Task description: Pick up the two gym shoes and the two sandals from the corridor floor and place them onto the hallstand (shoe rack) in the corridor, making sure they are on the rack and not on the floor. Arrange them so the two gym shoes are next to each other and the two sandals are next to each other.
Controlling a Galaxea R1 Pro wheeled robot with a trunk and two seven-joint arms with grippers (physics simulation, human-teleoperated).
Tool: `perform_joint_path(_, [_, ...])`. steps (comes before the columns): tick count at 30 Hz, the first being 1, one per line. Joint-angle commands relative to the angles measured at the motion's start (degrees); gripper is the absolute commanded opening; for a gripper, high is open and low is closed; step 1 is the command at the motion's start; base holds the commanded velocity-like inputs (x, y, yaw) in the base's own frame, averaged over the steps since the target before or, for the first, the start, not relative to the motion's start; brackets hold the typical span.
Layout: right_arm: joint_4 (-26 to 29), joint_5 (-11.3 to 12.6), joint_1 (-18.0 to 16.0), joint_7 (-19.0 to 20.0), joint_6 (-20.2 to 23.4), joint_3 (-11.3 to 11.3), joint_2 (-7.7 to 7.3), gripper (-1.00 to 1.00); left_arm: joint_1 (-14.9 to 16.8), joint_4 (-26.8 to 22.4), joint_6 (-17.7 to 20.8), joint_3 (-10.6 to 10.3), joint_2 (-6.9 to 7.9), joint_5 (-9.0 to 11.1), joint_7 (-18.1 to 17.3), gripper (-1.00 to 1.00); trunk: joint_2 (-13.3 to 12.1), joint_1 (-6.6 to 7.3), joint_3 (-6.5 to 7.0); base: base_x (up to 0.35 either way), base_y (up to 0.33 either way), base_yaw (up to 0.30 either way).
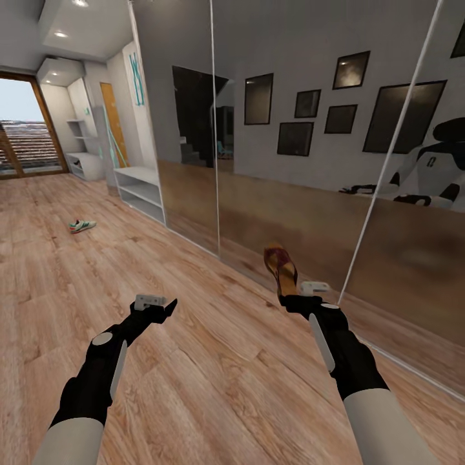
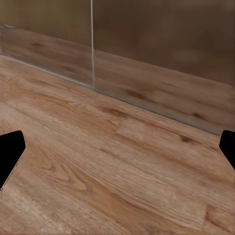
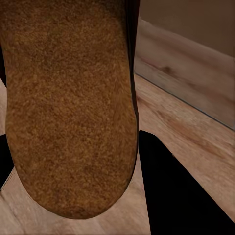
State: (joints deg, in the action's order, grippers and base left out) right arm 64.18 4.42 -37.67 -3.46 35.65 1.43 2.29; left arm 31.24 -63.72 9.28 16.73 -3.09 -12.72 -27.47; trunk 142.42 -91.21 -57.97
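My right gripper (image 1: 292,294) is shut on one dark brown-maroon sandal (image 1: 280,266), held above the corridor floor (image 1: 213,368) beside the mirrored wall. In the right wrist view the sandal's tan sole (image 3: 68,98) sits between the black fingers (image 3: 181,196). My left gripper (image 1: 156,303) hangs open and empty over bare planks, and its fingertips (image 2: 10,156) stand far apart. One gym shoe (image 1: 82,225), white with green and red-orange, lies on the floor far ahead to the left. The hallstand (image 1: 137,175), a pale low bench with two open shelves, stands beyond it against the wall.
A long mirrored wardrobe front (image 1: 310,161) runs along the right, reflecting my body and several dark picture frames. A second pale shelf unit (image 1: 82,161) and a glazed door (image 1: 26,129) close the corridor's far end. Wood floor stretches wide to the left.
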Motion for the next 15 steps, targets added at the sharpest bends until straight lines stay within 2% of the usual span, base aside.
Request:
perform_joint_path(1, [0.07,0.66,-0.03,-0.49,0.27,0.06,-0.01,-1.0,0.04,-0.09,0.3,0.24,-0.08,-0.29,-0.48,1.0,0.02,-0.02,0.04,0.293,0.139,0.0])
perform_joint_path(15, [0.07,0.67,-0.01,-0.49,0.26,0.09,0.02,-1.0,0.04,-0.09,0.26,0.33,-0.08,0.05,-0.48,1.0,0.02,-0.02,1.36,0.304,0.178,0.0])
